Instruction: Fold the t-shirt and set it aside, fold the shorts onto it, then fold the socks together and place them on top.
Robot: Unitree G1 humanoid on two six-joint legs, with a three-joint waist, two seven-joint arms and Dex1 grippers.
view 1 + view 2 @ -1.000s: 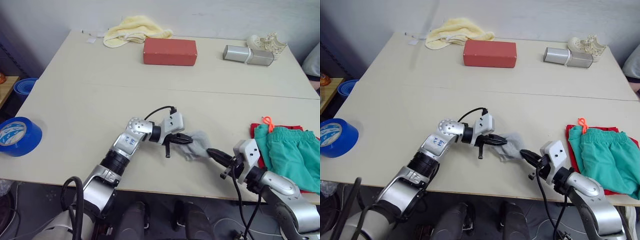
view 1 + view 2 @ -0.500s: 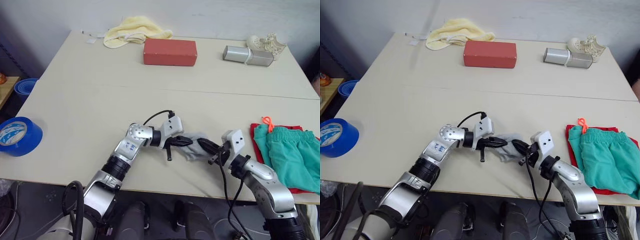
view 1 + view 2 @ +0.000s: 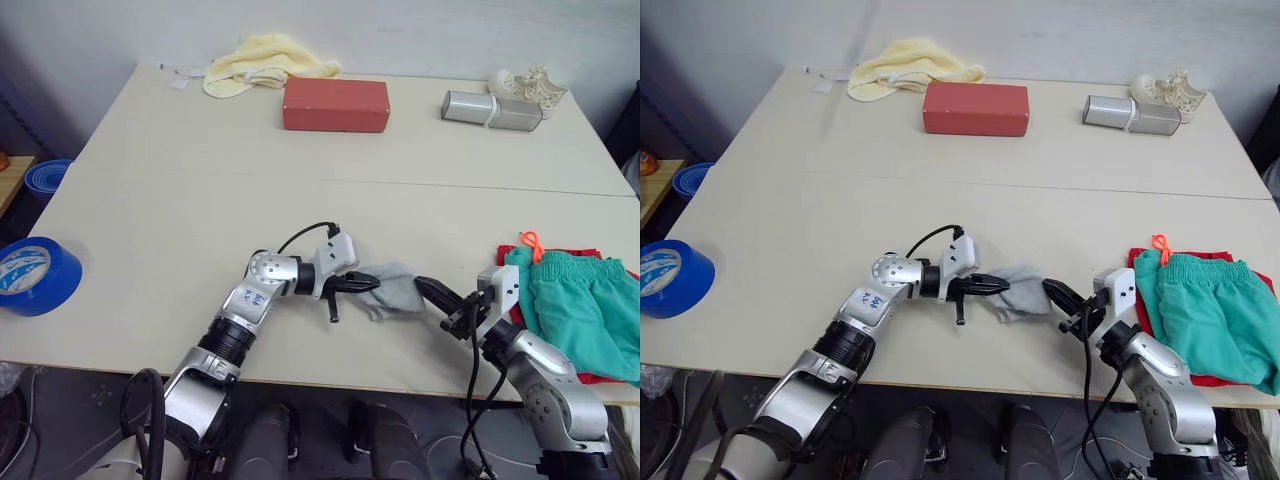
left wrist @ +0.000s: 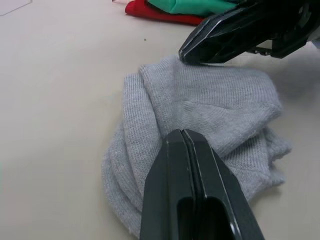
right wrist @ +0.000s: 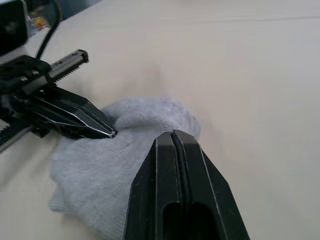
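A pale beige worktop (image 3: 200,200) against a grey wall carries the bunched light heather-grey knit socks (image 3: 392,289) near its front edge. The left end effector (image 3: 368,284), clenched, rests on them; the right end effector (image 3: 428,288), clenched empty, sits just beside.

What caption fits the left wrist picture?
Shut left gripper rests on bunched grey socks, right gripper at their far edge.

Left tool (image 3: 992,286) on grey socks (image 3: 1023,291), right tool (image 3: 1053,294) beside, shorts (image 3: 1212,310) over t-shirt (image 3: 1143,301)
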